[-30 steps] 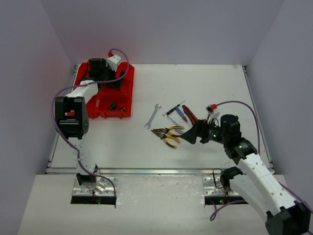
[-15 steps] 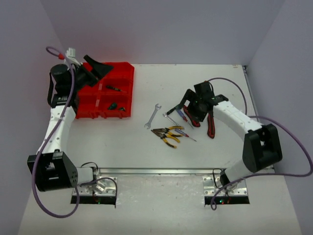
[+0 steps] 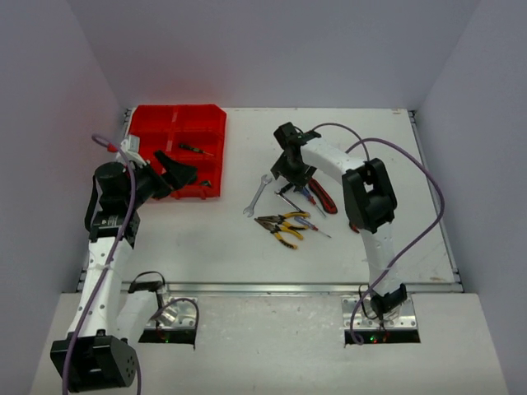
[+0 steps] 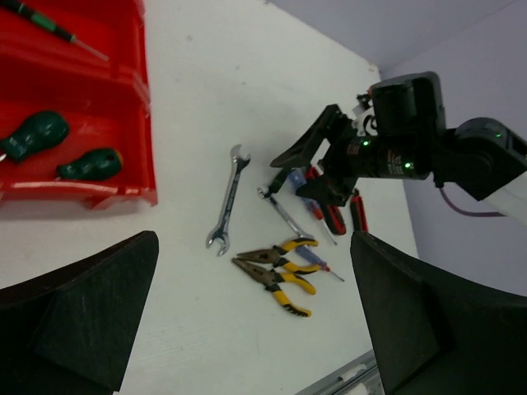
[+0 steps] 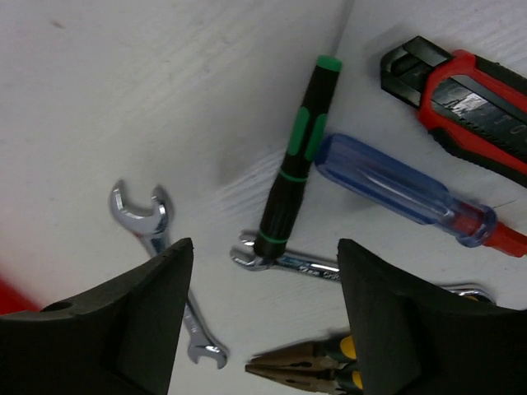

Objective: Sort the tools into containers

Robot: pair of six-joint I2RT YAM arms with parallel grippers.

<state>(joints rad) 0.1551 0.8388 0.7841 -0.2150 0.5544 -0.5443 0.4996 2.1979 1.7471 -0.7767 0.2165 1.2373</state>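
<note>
Pale lilac walls (image 3: 272, 49) close off three sides of a white surface (image 3: 379, 132), and a metal rail (image 3: 272, 287) finishes its near edge. A bright red plastic tray (image 3: 177, 109) sits tight in the far left corner. Its glossy walls divide it into rectangular compartments. Two stubby green-handled screwdrivers (image 4: 33, 136) lie in the tray's near right compartment. A slim screwdriver (image 4: 49, 25) lies in the compartment behind that one.

The left gripper (image 3: 183, 166) hangs by the tray's near right corner, with its blunt black jaws spread wide and pinching nothing. A strip of bare surface separates the tray from the loose tools to its right.

Nearest the tray is a long silver wrench (image 4: 228, 197), smooth and open-ended. Farther from the tray, a shorter wrench (image 5: 288, 263) touches one end of a green-black screwdriver (image 5: 295, 164). Beside that lies a blue-and-red screwdriver (image 5: 395, 189) with a clear, glossy handle. Red-black cutters (image 5: 469, 99) with thick moulded grips lie farthest from the tray. On the near side of this group, two yellow-black pliers (image 3: 282, 220) lie side by side with their pointed noses toward the tray's side of the surface.

The right gripper (image 5: 263, 243) hovers over the group, well to the right of the tray. Its jaws are spread and pinching nothing, and the green-black screwdriver shows on the surface between them. Past the tools, on the side away from the tray, bare surface runs to the right edge and back to the far wall.
</note>
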